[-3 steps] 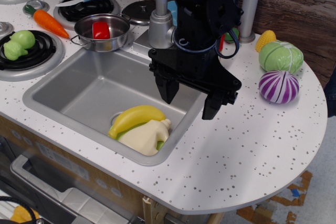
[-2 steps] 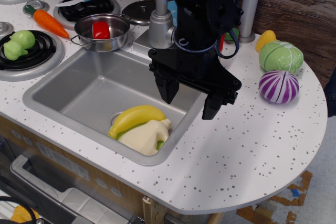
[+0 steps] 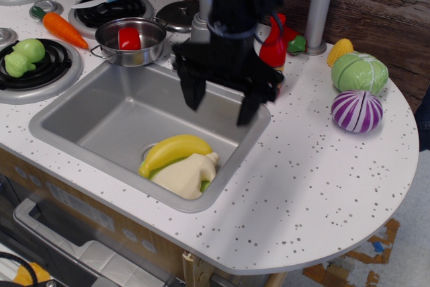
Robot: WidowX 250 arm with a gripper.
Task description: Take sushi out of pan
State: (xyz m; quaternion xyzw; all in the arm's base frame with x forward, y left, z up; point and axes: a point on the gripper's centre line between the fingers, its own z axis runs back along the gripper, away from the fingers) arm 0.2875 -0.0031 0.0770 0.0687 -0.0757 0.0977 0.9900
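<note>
Claw [image 3: 220, 101] blurred, spread wide, empty, above sink [image 3: 80, 122] | sushi [image 3: 129, 38] in pan [image 3: 132, 41], base hidden

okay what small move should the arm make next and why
Probably keep sliding left toward the pan. The sushi sits inside it, untouched, while the open gripper hangs over the sink, well right of the pan and holding nothing.

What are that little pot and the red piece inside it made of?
The pot looks like polished steel: its walls are shiny and mirror-like. The red piece inside seems to be glossy plastic, judging by its smooth, even colour and highlights.
</note>
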